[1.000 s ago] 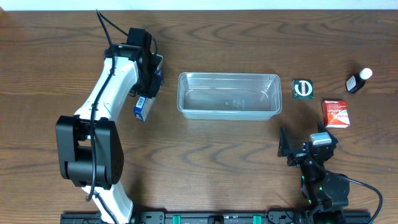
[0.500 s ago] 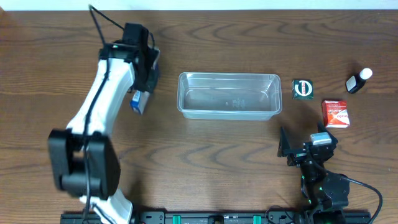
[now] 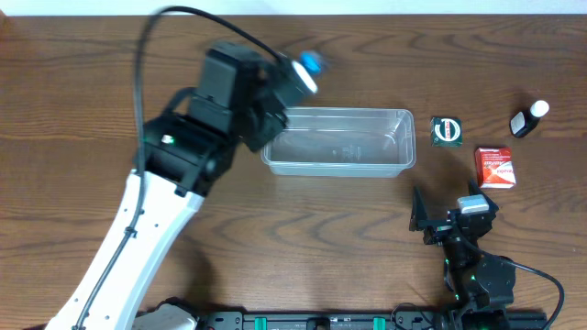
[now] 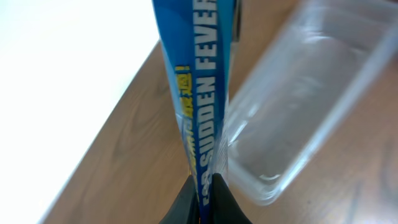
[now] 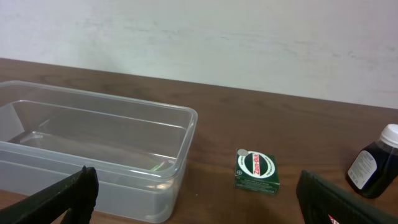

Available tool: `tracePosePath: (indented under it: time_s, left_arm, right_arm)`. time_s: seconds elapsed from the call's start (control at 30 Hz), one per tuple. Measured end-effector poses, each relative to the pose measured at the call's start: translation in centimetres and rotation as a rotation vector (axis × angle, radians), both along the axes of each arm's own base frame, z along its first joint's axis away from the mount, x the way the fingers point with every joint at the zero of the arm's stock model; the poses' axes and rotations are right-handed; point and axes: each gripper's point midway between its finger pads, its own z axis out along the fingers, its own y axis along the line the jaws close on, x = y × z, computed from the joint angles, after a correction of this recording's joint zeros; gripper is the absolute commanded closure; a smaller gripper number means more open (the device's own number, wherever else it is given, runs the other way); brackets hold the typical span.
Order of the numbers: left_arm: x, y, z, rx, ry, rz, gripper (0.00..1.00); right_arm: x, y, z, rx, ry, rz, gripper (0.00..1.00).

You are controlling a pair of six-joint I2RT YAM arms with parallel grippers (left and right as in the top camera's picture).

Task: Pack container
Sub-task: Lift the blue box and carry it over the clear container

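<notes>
Overhead, the white left arm (image 3: 138, 229) reaches from 7 o'clock across the wood-grain bench (image 3: 303, 238) toward the middle. The left gripper (image 3: 292, 81) hangs above the 10 o'clock corner of the container (image 3: 335, 147) and is clamped on a blue box (image 3: 308, 66), which shows blurred here. In the left wrist view the gripper's fingertips (image 4: 214, 196) pinch the narrow lower end of that blue box (image 4: 199, 93). White lettering on the box reads "SUDDEN FEVER", and the clear container (image 4: 311, 93) lies behind it at 3 o'clock.

The container sits just toward 12 o'clock of the bench's centre with its long side running 9 to 3, and it looks empty. Just beside its 3 o'clock end lies a small green box (image 3: 447, 130). A red box (image 3: 495, 168) lies near that at 4 o'clock, apart from it. A dark bottle (image 3: 528, 119) with a white cap lies tilted near the 3 o'clock edge.

At 5 o'clock of the container the right gripper (image 3: 449, 209) has its jaws spread wide with nothing between them. Its wrist view shows the container (image 5: 93, 137), the green box (image 5: 256, 169) and the bottle (image 5: 376, 163).
</notes>
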Motion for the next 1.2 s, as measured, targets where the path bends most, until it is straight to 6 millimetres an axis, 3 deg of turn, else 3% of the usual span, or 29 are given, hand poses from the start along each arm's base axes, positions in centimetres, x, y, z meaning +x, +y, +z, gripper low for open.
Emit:
tracePosePath:
  time_s: [0.07,0.2,0.47,0.67,0.83,1.2]
  left_arm:
    - [-1.0,-2.1,-0.7,0.024,0.006,-0.147,0.94]
    - [-1.8,-4.1,-3.0,0.074,0.043,-0.322,0.94]
    - [-0.6,-5.6,-10.3,0.164,0.198,-0.428,0.94]
    - [0.6,-5.4,-15.1,0.249,0.287,-0.414,0.94]
    - [2.4,-5.3,-16.6,0.291,0.262,-0.379,0.94]
    - [4.5,-5.4,-16.9,0.316,0.197,-0.34,0.94]
  right_arm:
    - [0.0,0.0,0.0,0.0,0.0,0.0,0.01]
    - [0.0,0.0,0.0,0.0,0.0,0.0,0.01]
    - [0.0,0.0,0.0,0.0,0.0,0.0,0.01]
    - [0.0,0.0,0.0,0.0,0.0,0.0,0.01]
    - [0.0,0.0,0.0,0.0,0.0,0.0,0.01]
    - [0.0,0.0,0.0,0.0,0.0,0.0,0.01]
